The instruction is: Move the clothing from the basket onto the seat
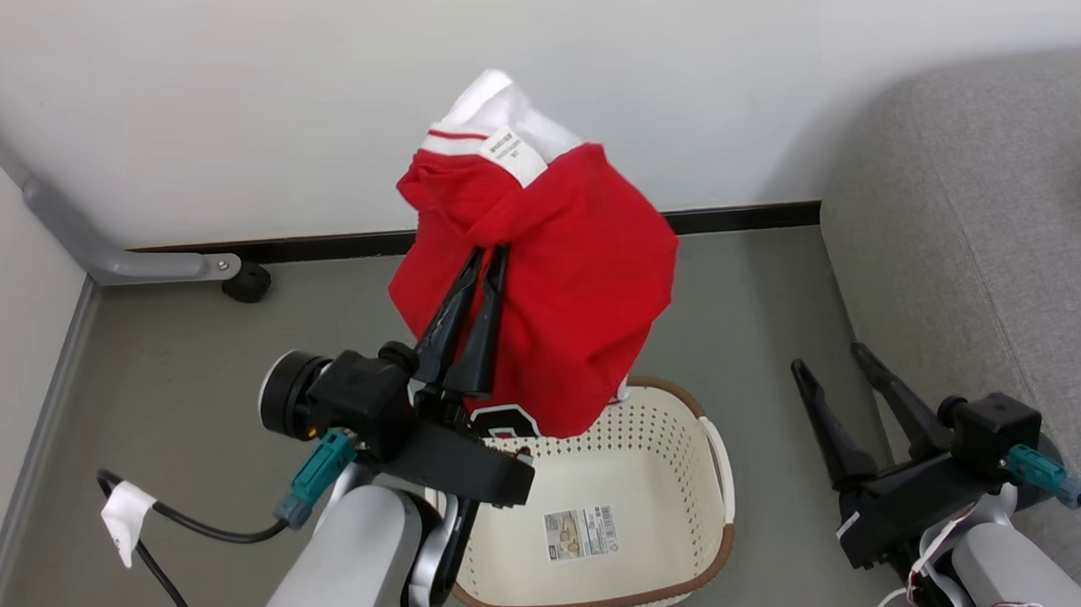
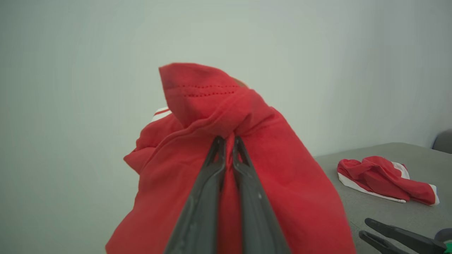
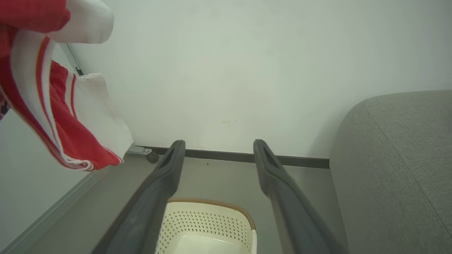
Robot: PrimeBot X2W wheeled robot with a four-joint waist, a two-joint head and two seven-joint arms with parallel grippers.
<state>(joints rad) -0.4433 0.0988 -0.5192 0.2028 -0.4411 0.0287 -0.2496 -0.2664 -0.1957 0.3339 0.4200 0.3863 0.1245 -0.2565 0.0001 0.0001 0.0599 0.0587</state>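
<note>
Head view: red garment (image 1: 557,275) hangs bunched in the air above the far left corner of the basket (image 1: 656,444). White collar band and a white care tag sit at its top; a dark-and-white printed mark shows at its lower hem. Lower edge of the cloth overlaps the basket's brown rim in this view; cannot tell whether they touch.

Left gripper (image 1: 491,251): jaws nearly closed, pinching a fold of the red garment, fingers angled up and away from the robot. Left wrist view confirms it: fabric is gathered between the two dark fingertips and drapes down both sides.

Basket stands on the grey floor (image 1: 170,374), just ahead of the robot. Cream bottom with label sticker (image 1: 581,532) in plain sight.

Right gripper (image 1: 827,358): jaws spread wide, nothing between them, low beside the basket's right side and next to the seat's front edge.

Seat (image 1: 975,230): grey upholstery, right of the basket. Second red garment (image 2: 381,180), with white trim, lies crumpled on the seat cushion, well apart from both grippers.

Outward: white wall (image 1: 221,98), dark baseboard (image 1: 737,216), grey metal leg (image 1: 119,258) at far left, black cable (image 1: 194,528) with a white tag hanging from the left wrist camera.
</note>
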